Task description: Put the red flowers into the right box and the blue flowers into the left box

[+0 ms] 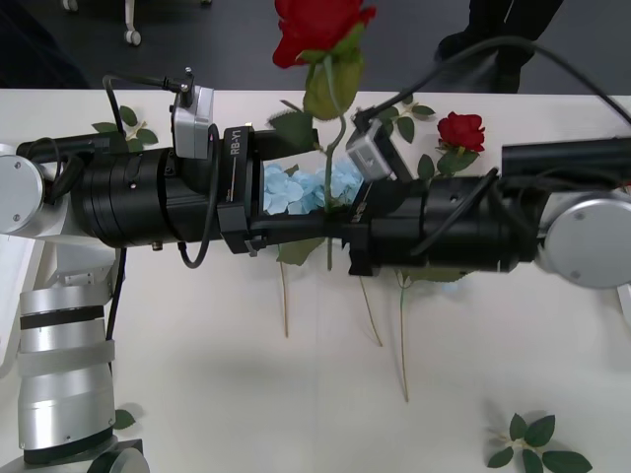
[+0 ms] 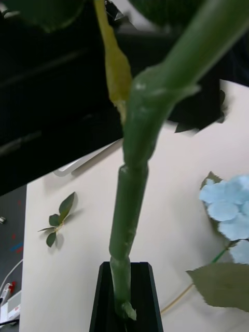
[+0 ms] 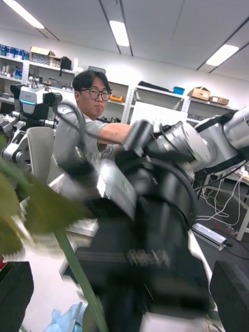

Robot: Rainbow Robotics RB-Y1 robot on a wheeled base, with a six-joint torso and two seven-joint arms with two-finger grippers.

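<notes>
**One rose in the air, most of the sorting not yet done**

The two arms meet over the middle of the table, wrists facing each other. A red rose (image 1: 317,30) stands upright between them, its head high above the arms and its stem (image 1: 335,148) running down into the gap where the two grippers meet. In the right wrist view the stem's lower end sits pressed between the black fingers (image 2: 106,301) of the right gripper (image 1: 345,229), so that gripper is clamped on the rose. The left gripper (image 1: 286,229) is right beside it; in the left wrist view its two black fingers (image 3: 15,290) stand wide apart at the corners, released, with the green stem (image 3: 78,280) slanting up between them. This looks like a hand-over or a regrasp, though which arm ends up with the flower cannot be told.

On the table, a second red rose (image 1: 460,130) lies near the right arm, and a cluster of blue flowers (image 1: 301,187) lies under the two arms, their pale stems (image 1: 284,305) pointing toward the robot. Loose leaf sprigs (image 1: 537,445) lie scattered around.

A white rim at the near left edge may be the left box (image 1: 15,276); what it holds cannot be seen. Judging by this, no flower is visibly placed, and the raised rose, the second rose and the blue flowers all remain to be sorted.
</notes>
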